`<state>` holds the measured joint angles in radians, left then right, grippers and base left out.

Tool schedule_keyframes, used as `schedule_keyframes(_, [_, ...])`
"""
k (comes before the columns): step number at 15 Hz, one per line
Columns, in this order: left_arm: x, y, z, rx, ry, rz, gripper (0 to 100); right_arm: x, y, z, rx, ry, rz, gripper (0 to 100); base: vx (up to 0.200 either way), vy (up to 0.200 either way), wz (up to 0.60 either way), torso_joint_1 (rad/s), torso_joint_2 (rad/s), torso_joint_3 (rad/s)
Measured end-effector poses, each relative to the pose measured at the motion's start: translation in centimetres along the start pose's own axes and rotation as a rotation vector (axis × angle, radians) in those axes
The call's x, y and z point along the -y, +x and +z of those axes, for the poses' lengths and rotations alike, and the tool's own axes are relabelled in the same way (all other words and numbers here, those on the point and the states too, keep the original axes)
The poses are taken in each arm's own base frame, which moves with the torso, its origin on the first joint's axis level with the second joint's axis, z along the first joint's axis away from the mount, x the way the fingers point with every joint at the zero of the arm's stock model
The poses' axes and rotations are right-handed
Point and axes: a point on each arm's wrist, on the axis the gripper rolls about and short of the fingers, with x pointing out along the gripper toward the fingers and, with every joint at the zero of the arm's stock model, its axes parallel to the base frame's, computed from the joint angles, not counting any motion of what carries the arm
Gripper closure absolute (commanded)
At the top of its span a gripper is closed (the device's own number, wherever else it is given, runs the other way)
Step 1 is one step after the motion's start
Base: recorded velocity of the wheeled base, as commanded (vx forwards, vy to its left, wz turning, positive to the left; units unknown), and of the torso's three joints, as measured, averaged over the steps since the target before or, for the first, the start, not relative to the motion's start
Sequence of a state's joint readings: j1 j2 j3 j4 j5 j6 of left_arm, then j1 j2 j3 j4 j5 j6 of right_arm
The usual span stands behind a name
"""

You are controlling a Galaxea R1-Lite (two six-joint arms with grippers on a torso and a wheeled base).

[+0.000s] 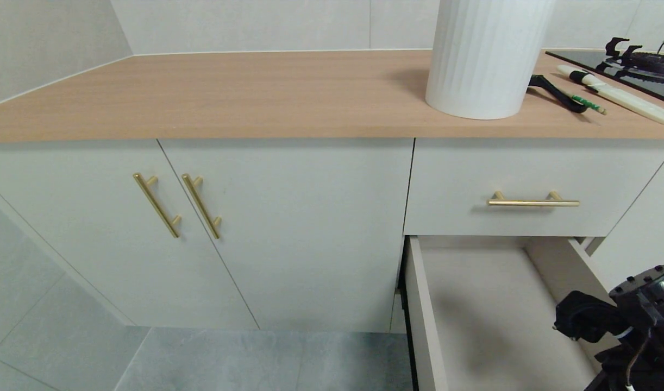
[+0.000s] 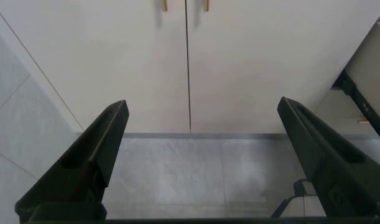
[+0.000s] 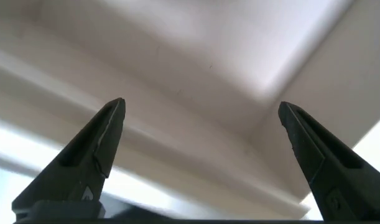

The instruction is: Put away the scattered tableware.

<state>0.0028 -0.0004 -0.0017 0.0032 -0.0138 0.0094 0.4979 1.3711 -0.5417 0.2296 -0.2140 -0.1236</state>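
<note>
On the wooden counter (image 1: pixel 229 92) at the right lie a cream-handled knife (image 1: pixel 617 94) and a black-handled utensil (image 1: pixel 560 93) with a thin green-marked stick (image 1: pixel 587 102) beside it. Below them the lower drawer (image 1: pixel 489 315) stands pulled out with a bare floor. My right arm (image 1: pixel 631 320) hangs over the drawer's right side; its gripper (image 3: pixel 202 155) is open with nothing between the fingers and faces the drawer's inside corner. My left gripper (image 2: pixel 199 162) is open too, low above the grey floor in front of the cabinet doors (image 2: pixel 190 62).
A tall white ribbed container (image 1: pixel 487 54) stands on the counter next to the utensils. A black hob (image 1: pixel 636 65) sits at the far right. The upper drawer (image 1: pixel 533 184) is closed, with a gold handle (image 1: pixel 533 202). Two closed doors with gold handles (image 1: pixel 177 205) fill the left.
</note>
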Motion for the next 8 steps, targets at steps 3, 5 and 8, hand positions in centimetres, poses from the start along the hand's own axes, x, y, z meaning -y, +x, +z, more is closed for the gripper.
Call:
schedule_keyframes(3, [0.0, 0.0, 0.0, 0.000, 0.000, 0.000, 0, 0.3, -0.6, 1.1, 0.054, 0.060, -0.009, 0, 0.000, 0.000, 0.00, 0.000, 0.00, 0.000])
schedule_keyframes(5, [0.0, 0.0, 0.0, 0.000, 0.000, 0.000, 0, 0.6, -1.4, 2.2, 0.111, 0.192, -0.006, 0, 0.000, 0.000, 0.00, 0.000, 0.00, 0.000])
schedule_keyframes(8, [0.0, 0.0, 0.0, 0.000, 0.000, 0.000, 0, 1.4, -3.9, 3.9, 0.184, 0.358, 0.009, 0, 0.000, 0.000, 0.00, 0.000, 0.00, 0.000])
